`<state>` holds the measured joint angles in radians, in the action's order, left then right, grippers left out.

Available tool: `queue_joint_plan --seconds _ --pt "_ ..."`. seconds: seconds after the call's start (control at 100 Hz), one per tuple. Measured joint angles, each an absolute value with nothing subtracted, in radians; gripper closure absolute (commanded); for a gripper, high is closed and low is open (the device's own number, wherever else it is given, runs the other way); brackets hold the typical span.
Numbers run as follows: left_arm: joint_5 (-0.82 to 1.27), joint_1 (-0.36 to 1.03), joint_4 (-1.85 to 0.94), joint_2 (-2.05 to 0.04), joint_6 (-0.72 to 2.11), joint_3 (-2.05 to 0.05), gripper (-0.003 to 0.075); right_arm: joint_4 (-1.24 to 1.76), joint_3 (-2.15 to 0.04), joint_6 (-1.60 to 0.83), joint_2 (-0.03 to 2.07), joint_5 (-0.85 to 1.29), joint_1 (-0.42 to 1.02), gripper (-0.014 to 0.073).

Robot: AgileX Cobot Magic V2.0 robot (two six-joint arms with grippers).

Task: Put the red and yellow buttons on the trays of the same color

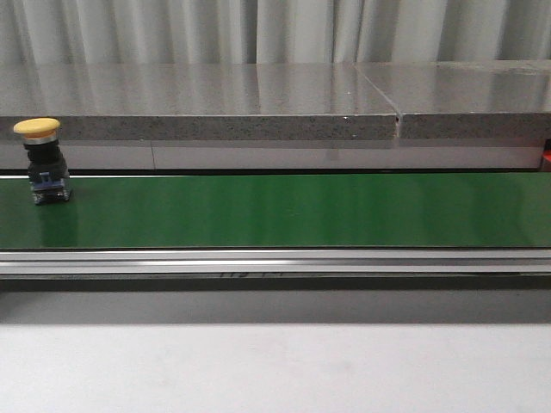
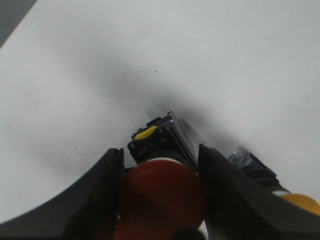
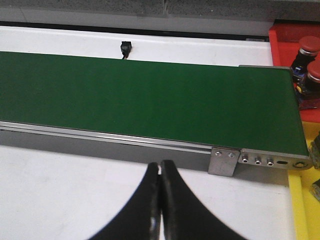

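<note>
A yellow button (image 1: 39, 160) with a black and blue base stands upright at the far left of the green belt (image 1: 293, 211); neither gripper shows in the front view. My left gripper (image 2: 160, 150) is shut on a red button (image 2: 161, 197), its cap wedged between both fingers above a white surface. A second yellow button (image 2: 301, 202) lies just beside the right finger. My right gripper (image 3: 160, 165) is shut and empty over the white table, in front of the belt's end. The red tray (image 3: 280, 37) holds two red buttons (image 3: 308, 47). The yellow tray (image 3: 299, 210) shows at the edge.
The belt's metal side rail (image 3: 125, 137) and end bracket (image 3: 223, 161) lie just beyond my right gripper. A small black part (image 3: 125, 48) sits on the white strip behind the belt. A grey stone ledge (image 1: 258, 103) runs behind the conveyor.
</note>
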<state>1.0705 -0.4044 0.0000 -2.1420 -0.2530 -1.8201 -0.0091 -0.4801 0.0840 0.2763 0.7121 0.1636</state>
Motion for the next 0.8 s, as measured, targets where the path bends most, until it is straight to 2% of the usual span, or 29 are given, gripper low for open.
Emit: queue_joint_plan --seconds 0.25,0.62,0.8 --pt "1.065 -0.404 0.000 -1.980 -0.190 -1.747 0.0497 -0.009 -0.480 0.084 0.276 0.712 0.164 0.0658" --pt "1.020 -0.404 -0.052 -1.602 -0.092 -1.477 0.0497 -0.009 -0.480 0.084 0.276 0.712 0.164 0.0658" --pt "1.059 -0.371 -0.071 -1.533 -0.050 -1.438 0.0497 -0.009 -0.480 0.084 0.276 0.712 0.164 0.0658"
